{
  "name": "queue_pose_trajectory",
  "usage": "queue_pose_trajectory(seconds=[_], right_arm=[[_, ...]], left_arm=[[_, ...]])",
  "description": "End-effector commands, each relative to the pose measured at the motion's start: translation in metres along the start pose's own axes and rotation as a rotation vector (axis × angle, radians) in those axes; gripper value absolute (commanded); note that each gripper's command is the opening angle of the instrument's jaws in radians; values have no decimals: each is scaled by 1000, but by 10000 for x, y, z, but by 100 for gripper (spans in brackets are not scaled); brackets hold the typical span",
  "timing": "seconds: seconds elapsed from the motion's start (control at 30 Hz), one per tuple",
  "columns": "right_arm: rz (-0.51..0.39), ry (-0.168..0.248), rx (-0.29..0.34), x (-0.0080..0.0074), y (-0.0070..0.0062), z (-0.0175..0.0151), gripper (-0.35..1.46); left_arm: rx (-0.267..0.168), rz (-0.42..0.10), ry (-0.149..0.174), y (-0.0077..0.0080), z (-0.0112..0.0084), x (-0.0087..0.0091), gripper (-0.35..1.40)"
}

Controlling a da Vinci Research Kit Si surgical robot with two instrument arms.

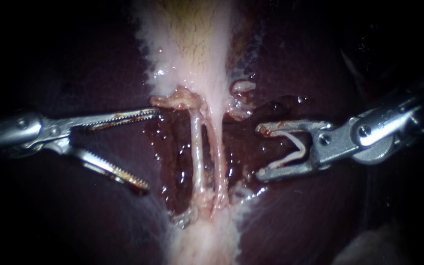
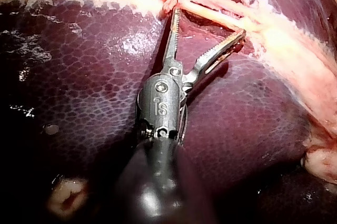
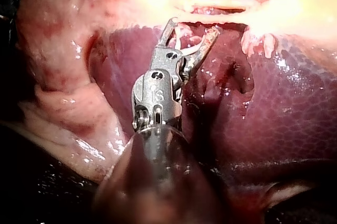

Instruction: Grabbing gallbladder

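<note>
The gallbladder (image 1: 192, 44) is a pale, whitish-pink band with fuzzy edges and a yellowish-brown streak down its centre. It lies flat along the middle of the dark liver (image 1: 74, 59), glistening wet, and narrows to a ragged pink end.

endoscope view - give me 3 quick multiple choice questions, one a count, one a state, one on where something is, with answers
1. How many pale tubes cross the dark exposed patch between the instruments? A one; B two; C four.
2. The left instrument's jaws are: A open, holding nothing; B shut on a tube; C shut, empty.
3. The pale clip sits: A on a tube; B between the left instrument's jaws; C between the right instrument's jaws.

Answers:
1. B, two strands run side by side.
2. A, a wide gap shows between its toothed jaws.
3. C, its two legs lie along both of that instrument's jaws.
</note>
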Motion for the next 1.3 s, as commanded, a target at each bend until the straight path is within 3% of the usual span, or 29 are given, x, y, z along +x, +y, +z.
queue_pose_trajectory(seconds=[0.03,0.17,0.33,0.47,0.57,0.73,0.8,0.97,1.13,1.3], right_arm=[[-2,0,0,0,0,0,50],[4,0,0,0,0,0,50],[16,0,0,-1,1,0,50],[16,0,-1,-1,2,0,50],[22,0,-1,-2,3,0,50],[22,-1,-2,-1,4,1,50],[23,-1,-2,-1,4,2,50],[29,-1,-2,-1,4,3,50],[29,-1,-3,0,5,4,50],[29,-1,-3,0,5,4,49]], left_arm=[[0,0,0,0,0,0,125],[7,-7,-9,0,-5,2,123],[36,-26,-36,-8,-22,18,123],[66,-44,-81,-20,-31,41,125],[108,-6,-128,-32,-32,58,126],[145,31,-184,-47,-20,70,118],[152,44,-202,-52,-8,71,113],[164,48,-213,-64,15,66,103],[164,53,-250,-77,21,44,89],[165,61,-263,-81,19,32,73]])
